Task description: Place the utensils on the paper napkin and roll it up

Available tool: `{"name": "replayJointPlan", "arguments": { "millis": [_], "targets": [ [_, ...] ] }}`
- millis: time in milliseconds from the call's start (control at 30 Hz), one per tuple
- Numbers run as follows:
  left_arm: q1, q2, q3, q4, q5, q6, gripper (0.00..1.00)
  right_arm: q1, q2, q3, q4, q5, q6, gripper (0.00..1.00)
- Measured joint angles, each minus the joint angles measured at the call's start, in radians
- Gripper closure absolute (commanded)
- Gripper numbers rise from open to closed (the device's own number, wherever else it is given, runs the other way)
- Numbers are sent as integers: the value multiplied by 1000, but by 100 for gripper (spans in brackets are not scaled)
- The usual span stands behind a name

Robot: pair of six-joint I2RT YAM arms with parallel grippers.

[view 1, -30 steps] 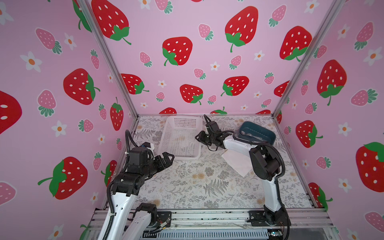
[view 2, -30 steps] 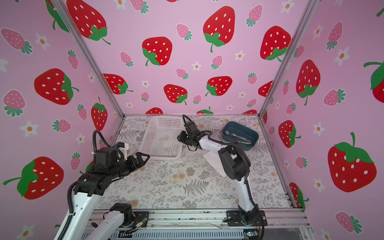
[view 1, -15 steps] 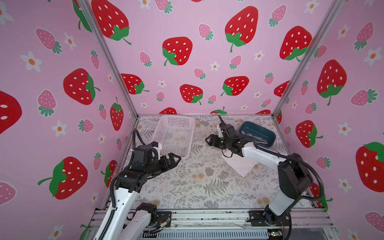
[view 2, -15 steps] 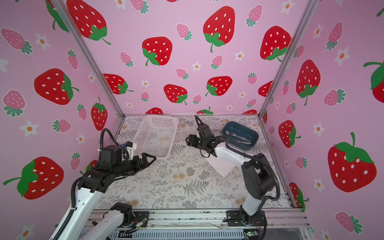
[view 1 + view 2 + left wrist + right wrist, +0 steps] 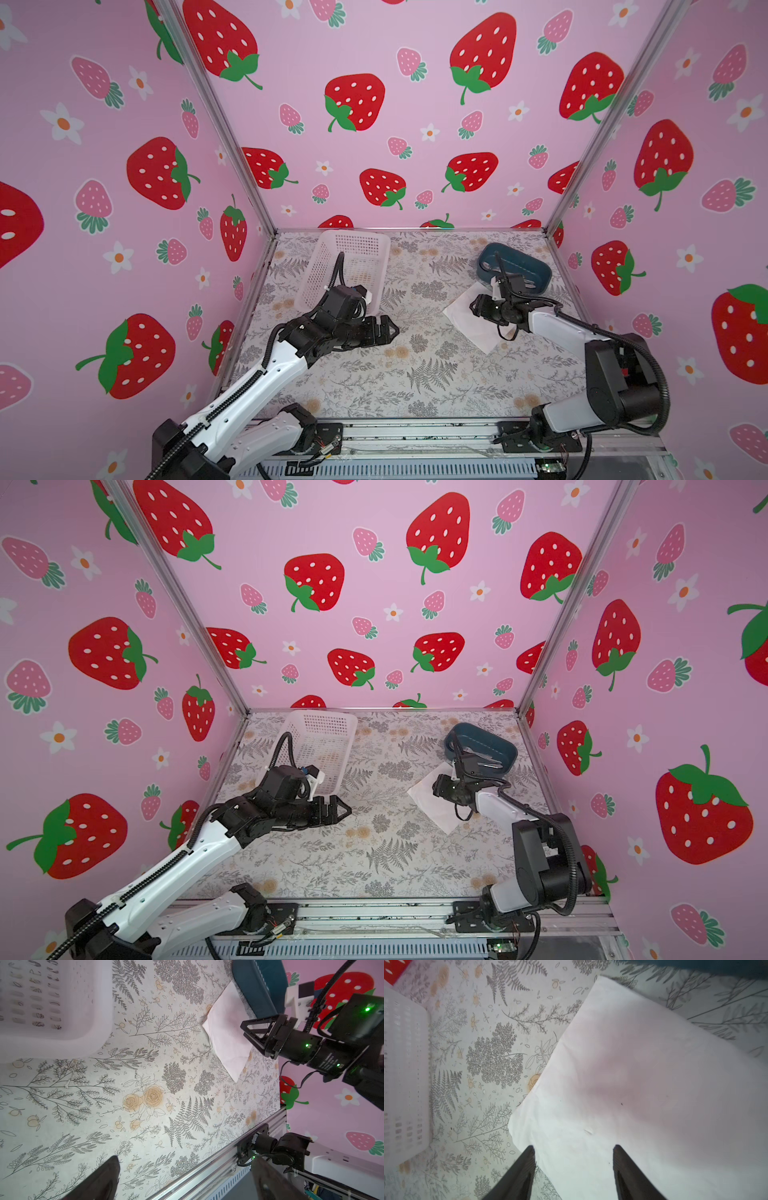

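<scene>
The paper napkin [image 5: 471,333] lay flat on the right side of the desk [image 5: 415,374]. Its far corner was just beside the dark blue tray [image 5: 539,271] (whether touching it, I could not tell), and nothing was on it yet. The utensils [image 5: 484,758] were inside that tray at the far right. The right gripper [image 5: 574,1147] hung low over the napkin with its jaws apart and nothing between them. The left gripper [image 5: 390,330] was spread wide and empty above the desk, near the white basket [image 5: 353,245] and well apart from the napkin.

The likeliest trouble was the paper itself. It looked thin and loose, so a fingertip passing low on the way to the tray could catch an edge and crease it or drag it. The slim cutlery, lying flat on the tray's floor, could also slip out of a shallow pinch and land off the napkin.
</scene>
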Motion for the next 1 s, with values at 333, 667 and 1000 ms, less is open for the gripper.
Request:
{"name": "replayJointPlan", "arguments": {
  "millis": [333,667,1000],
  "targets": [
    [-14,13,19,18,-41,-1,10,66,77,-13,16,-55,-4,42],
    [-16,92,31,59,-21,-19,42,432,146,-33,248,-138,205,47],
    [-29,309,164,61,-21,-14,67,396,-84,-69,204,-74,242,48]
  ]
}}
